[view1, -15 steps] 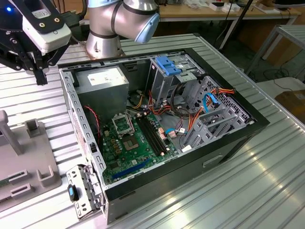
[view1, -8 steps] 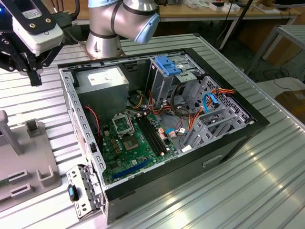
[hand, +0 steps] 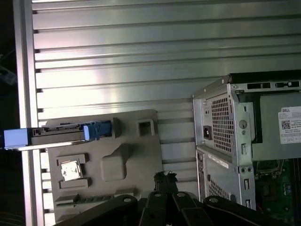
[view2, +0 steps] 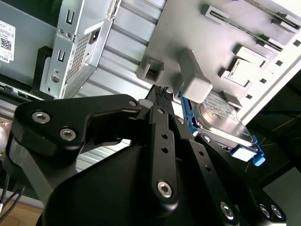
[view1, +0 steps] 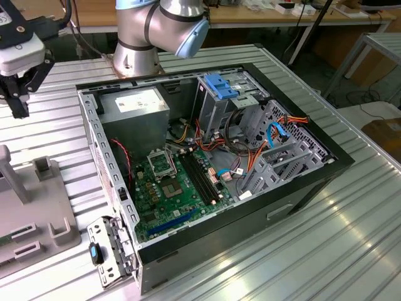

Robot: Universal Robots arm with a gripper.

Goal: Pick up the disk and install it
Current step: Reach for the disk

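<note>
The disk point(hand: 61, 133) stands on edge in a slot of a grey plastic fixture point(hand: 127, 155) on the ribbed metal table. Its blue carrier frames the grey metal body point(view2: 221, 115). My gripper point(view1: 17, 111) hangs above the table at the exterior view's far left, over the fixture point(view1: 37, 207). Its black fingers meet at their tips in both wrist views point(view2: 161, 92) point(hand: 164, 178), shut with nothing between them. The tips are apart from the disk, a short way to one side of it.
An open computer case point(view1: 207, 157) lies on the table in the middle, showing a green motherboard point(view1: 169, 182), a power supply box point(view1: 135, 106) and a metal cage with a blue top point(view1: 219, 88). A hinged metal bracket point(view1: 109, 248) stands swung out by the case's near corner.
</note>
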